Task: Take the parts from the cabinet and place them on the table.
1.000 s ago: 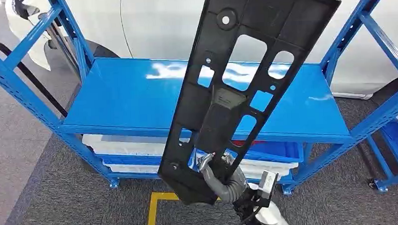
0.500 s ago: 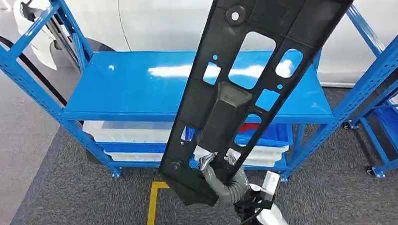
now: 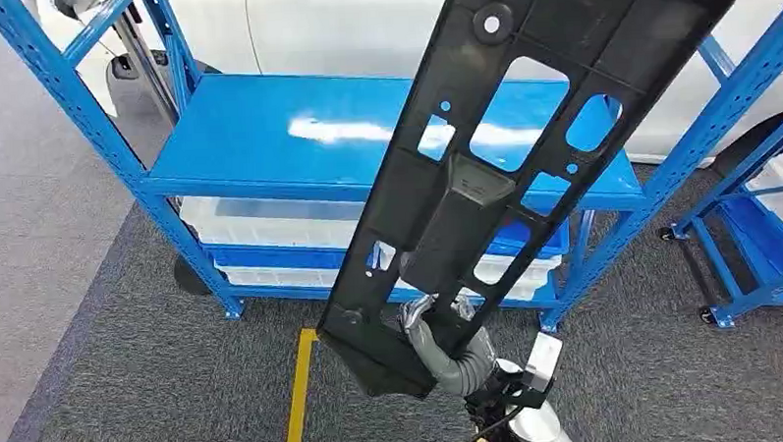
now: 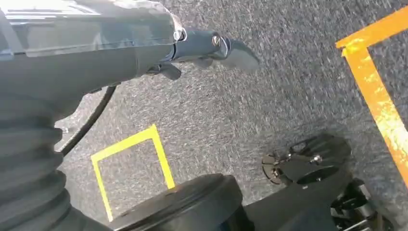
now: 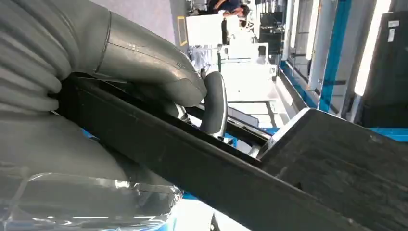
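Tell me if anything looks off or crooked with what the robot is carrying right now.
Nothing looks damaged. The right hand grips the long black panel near its lower end, so it stands tilted, its far end leaning right above the blue shelf. That low grip looks top-heavy.

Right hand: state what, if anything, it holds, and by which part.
The right hand grips a long black plastic panel near its lower end, the rest rising above.

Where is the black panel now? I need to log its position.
In the head view, the black panel is held up by the right hand, in front of the blue rack.
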### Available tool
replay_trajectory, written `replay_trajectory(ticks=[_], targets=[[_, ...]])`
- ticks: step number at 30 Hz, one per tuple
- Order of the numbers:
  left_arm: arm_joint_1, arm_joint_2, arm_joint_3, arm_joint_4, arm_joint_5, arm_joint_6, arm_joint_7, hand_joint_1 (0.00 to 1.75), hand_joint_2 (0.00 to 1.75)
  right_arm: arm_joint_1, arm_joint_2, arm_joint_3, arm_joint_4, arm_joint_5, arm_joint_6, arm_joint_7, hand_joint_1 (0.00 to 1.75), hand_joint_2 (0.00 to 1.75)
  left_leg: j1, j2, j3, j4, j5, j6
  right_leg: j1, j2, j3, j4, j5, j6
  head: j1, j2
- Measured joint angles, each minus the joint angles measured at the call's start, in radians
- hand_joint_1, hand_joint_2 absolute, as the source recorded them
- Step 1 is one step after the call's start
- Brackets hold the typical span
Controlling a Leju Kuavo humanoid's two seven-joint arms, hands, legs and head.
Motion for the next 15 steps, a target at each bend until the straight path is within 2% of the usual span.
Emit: replay_trajectory(ticks=[1, 2, 3, 4, 5, 6, 8, 9, 10, 11, 12, 13, 14, 15], targets=[[-0.002, 0.0, 0.0, 0.0, 0.0, -0.001, 0.0, 0.0, 1.75, 0.001, 0.0, -0.003, 0.0, 0.0, 0.0, 0.0, 1.75, 1.75, 0.001, 0.0, -0.018, 0.006, 0.009, -0.003, -0.003, 0.0, 0.022, -0.007, 0.039, 0.003, 0.0, 0.0], [-0.004, 0.0, 0.0, 0.0, 0.0, -0.002, 0.0, 0.0, 1.75, 0.002, 0.0, -0.006, 0.0, 0.0, 0.0, 0.0, 1.75, 1.75, 0.001, 0.0, -0.036, 0.013, 0.017, -0.006, -0.007, 0.0, 0.066, -0.053, 0.081, 0.004, 0.0, 0.0], [-0.006, 0.0, 0.0, 0.0, 0.0, -0.003, 0.0, 0.0, 1.75, 0.002, 0.0, -0.008, 0.0, -0.001, 0.0, 0.0, 1.75, 1.75, 0.002, 0.0, -0.051, 0.022, 0.023, -0.01, -0.009, 0.0, 0.123, -0.127, 0.105, 0.004, 0.0, 0.0], [-0.008, 0.0, 0.0, 0.0, 0.0, -0.004, 0.0, 0.0, 1.75, 0.002, 0.002, -0.01, -0.003, -0.001, 0.0, 0.0, 1.75, 1.75, 0.002, -0.001, -0.062, 0.033, 0.028, -0.014, -0.009, 0.0, 0.193, -0.222, 0.091, 0.001, 0.0, 0.0], [-0.01, 0.0, 0.0, 0.0, -0.001, -0.004, 0.0, 0.0, 1.75, 0.002, 0.002, -0.013, -0.007, -0.001, 0.0, 0.0, 1.75, 1.75, -0.002, -0.002, -0.073, 0.041, 0.033, -0.022, -0.002, 0.001, 0.244, -0.309, 0.044, -0.006, 0.0, 0.0], [-0.01, 0.0, 0.0, 0.0, -0.002, -0.004, 0.001, 0.0, 1.75, 0.003, 0.005, -0.016, -0.012, -0.002, 0.001, 0.0, 1.75, 1.75, -0.001, -0.001, -0.073, 0.04, 0.039, -0.028, 0.0, 0.001, 0.249, -0.318, 0.037, -0.015, 0.0, 0.0], [-0.01, 0.0, 0.0, 0.0, -0.003, -0.005, 0.002, 0.0, 1.75, 0.003, 0.007, -0.022, -0.015, -0.002, 0.002, -0.001, 1.75, 1.75, 0.003, 0.0, -0.075, 0.036, 0.058, -0.041, 0.006, 0.002, 0.235, -0.315, 0.05, -0.03, 0.0, 0.0], [-0.008, 0.0, 0.0, 0.0, -0.003, -0.005, 0.002, 0.0, 1.75, 0.004, 0.007, -0.024, -0.016, -0.003, 0.002, 0.0, 1.75, 1.75, -0.001, -0.001, -0.08, 0.034, 0.067, -0.049, 0.001, 0.0, 0.227, -0.322, 0.063, -0.04, 0.0, 0.0], [-0.009, 0.001, 0.0, 0.0, -0.003, -0.005, 0.002, 0.0, 1.75, 0.003, 0.008, -0.024, -0.016, -0.003, 0.002, 0.0, 1.75, 1.75, 0.005, -0.004, -0.091, 0.049, 0.036, -0.052, -0.003, -0.007, 0.216, -0.325, 0.078, -0.05, 0.0, 0.0], [-0.011, 0.001, 0.0, 0.0, -0.003, -0.005, 0.002, 0.0, 1.75, 0.004, 0.01, -0.025, -0.017, -0.003, 0.002, 0.0, 1.75, 1.75, 0.005, -0.004, -0.103, 0.084, -0.018, -0.056, -0.003, -0.007, 0.201, -0.326, 0.089, -0.058, 0.0, 0.0], [-0.014, 0.001, 0.0, 0.0, -0.003, -0.005, 0.002, 0.0, 1.75, 0.004, 0.012, -0.027, -0.017, -0.003, 0.002, 0.0, 1.75, 1.75, 0.006, -0.004, -0.12, 0.155, -0.088, -0.061, -0.001, -0.008, 0.185, -0.325, 0.102, -0.061, 0.0, 0.0], [-0.016, 0.001, 0.0, 0.0, -0.003, -0.005, 0.002, 0.0, 1.75, 0.004, 0.013, -0.029, -0.017, -0.003, 0.002, 0.0, 1.75, 1.75, 0.007, -0.004, -0.132, 0.214, -0.131, -0.064, 0.001, -0.009, 0.173, -0.325, 0.112, -0.063, 0.0, 0.0], [-0.017, 0.001, 0.0, 0.0, -0.003, -0.005, 0.002, 0.0, 1.75, 0.005, 0.014, -0.031, -0.017, -0.003, 0.002, 0.0, 1.75, 1.75, 0.007, -0.004, -0.142, 0.302, -0.172, -0.068, 0.003, -0.01, 0.151, -0.323, 0.128, -0.063, 0.0, 0.0], [-0.018, 0.001, 0.0, 0.0, -0.004, -0.006, 0.002, 0.0, 1.75, 0.006, 0.014, -0.032, -0.017, -0.003, 0.002, 0.001, 1.75, 1.75, 0.008, -0.004, -0.138, 0.342, -0.166, -0.07, 0.004, -0.01, 0.134, -0.321, 0.14, -0.062, 0.0, 0.0]])
